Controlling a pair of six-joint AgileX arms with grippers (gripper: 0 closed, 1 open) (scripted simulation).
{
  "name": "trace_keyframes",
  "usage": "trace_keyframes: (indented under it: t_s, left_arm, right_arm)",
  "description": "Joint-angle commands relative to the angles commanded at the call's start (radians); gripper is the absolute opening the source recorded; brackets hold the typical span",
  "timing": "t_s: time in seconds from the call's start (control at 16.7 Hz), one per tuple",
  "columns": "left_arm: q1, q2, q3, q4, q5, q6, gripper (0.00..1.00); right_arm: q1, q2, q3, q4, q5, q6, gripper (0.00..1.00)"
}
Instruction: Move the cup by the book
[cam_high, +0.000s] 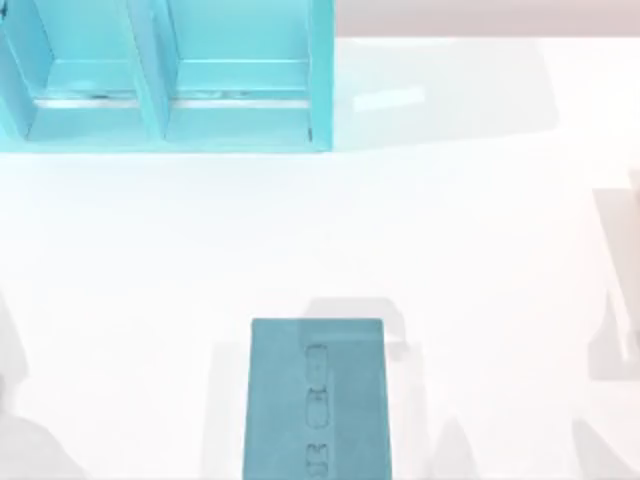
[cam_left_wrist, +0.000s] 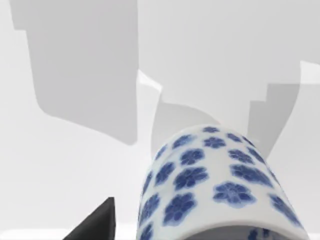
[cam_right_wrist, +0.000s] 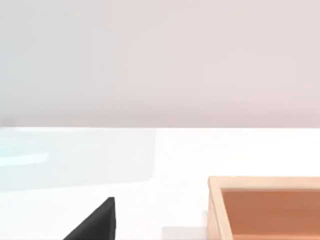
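A white table (cam_high: 470, 260) is seen from above, with a pale wall behind its far edge. At the far left of the table a cyan shelf unit (cam_high: 165, 75) with open compartments is placed. The book (cam_high: 316, 400), flat and teal-blue with faint embossed lettering on its cover, lies at the near edge, about in the middle, and is partly cut off by the lower border of the top view.

In the left wrist view the cup (cam_left_wrist: 215, 185), white with dark blue flower marks, is seen very close to the camera, over the white surface. A dark finger (cam_left_wrist: 97, 225) of the left gripper is visible just beside it. Whether the cup is gripped, and how far the left gripper is opened, cannot be told.

In the right wrist view a dark finger (cam_right_wrist: 95, 222) of the right gripper is seen above the table, and an orange-brown wooden box (cam_right_wrist: 265, 207) stands near it. How wide this gripper is opened cannot be told either.
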Motion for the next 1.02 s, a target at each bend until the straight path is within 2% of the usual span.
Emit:
trace_keyframes:
  t_s: [0.06, 0.84, 1.02]
  left_arm:
    - [0.000, 0.000, 0.000, 0.000, 0.000, 0.000, 1.00]
    - [0.000, 0.000, 0.000, 0.000, 0.000, 0.000, 0.02]
    - [0.000, 0.000, 0.000, 0.000, 0.000, 0.000, 0.00]
  right_arm:
    - [0.000, 0.000, 0.000, 0.000, 0.000, 0.000, 1.00]
    - [0.000, 0.000, 0.000, 0.000, 0.000, 0.000, 1.00]
    - [0.000, 0.000, 0.000, 0.000, 0.000, 0.000, 1.00]
